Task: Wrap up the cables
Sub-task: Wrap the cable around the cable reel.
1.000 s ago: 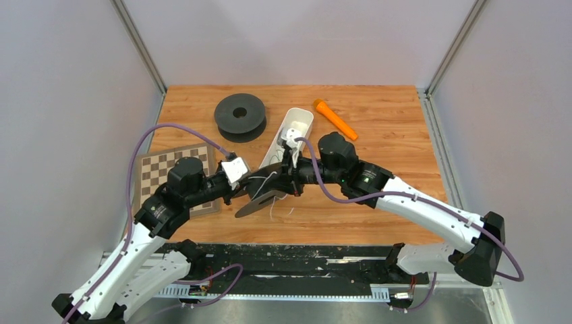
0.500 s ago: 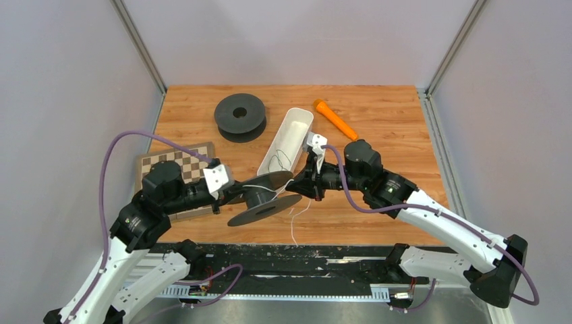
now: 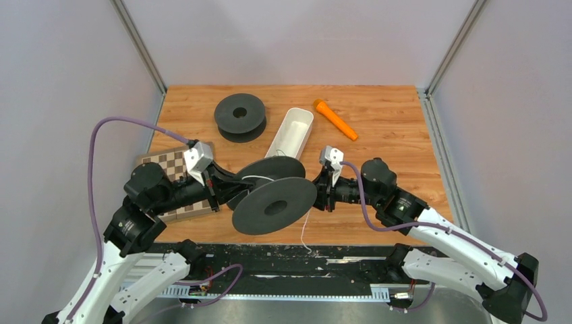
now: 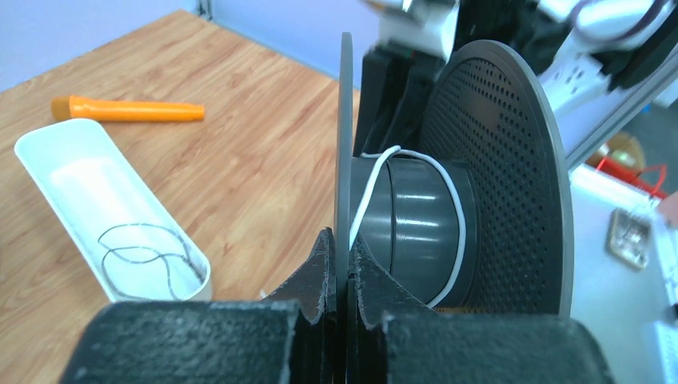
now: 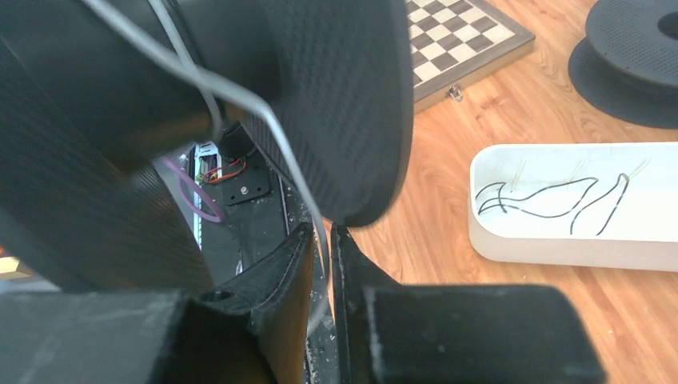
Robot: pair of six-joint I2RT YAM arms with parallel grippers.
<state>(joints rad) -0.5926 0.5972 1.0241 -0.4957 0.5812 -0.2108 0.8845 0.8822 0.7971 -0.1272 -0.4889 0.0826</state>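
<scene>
My left gripper is shut on the flange edge of a black spool and holds it raised and tilted over the table's front. In the left wrist view the jaws pinch the thin flange, and the whitish cable loops round the spool's grey hub. My right gripper is just right of the spool, slightly open around the whitish cable, which runs up to the spool. Its loose end hangs toward the table edge. The dark cable lies coiled in the white tray.
The white tray lies behind the spool. A second black spool sits at the back left, an orange marker at the back, and a chessboard at the left under my left arm.
My left gripper moved up. The spool rose and turned so that its flange faces up. My right gripper moved right, away from the tray, with the whitish cable.
</scene>
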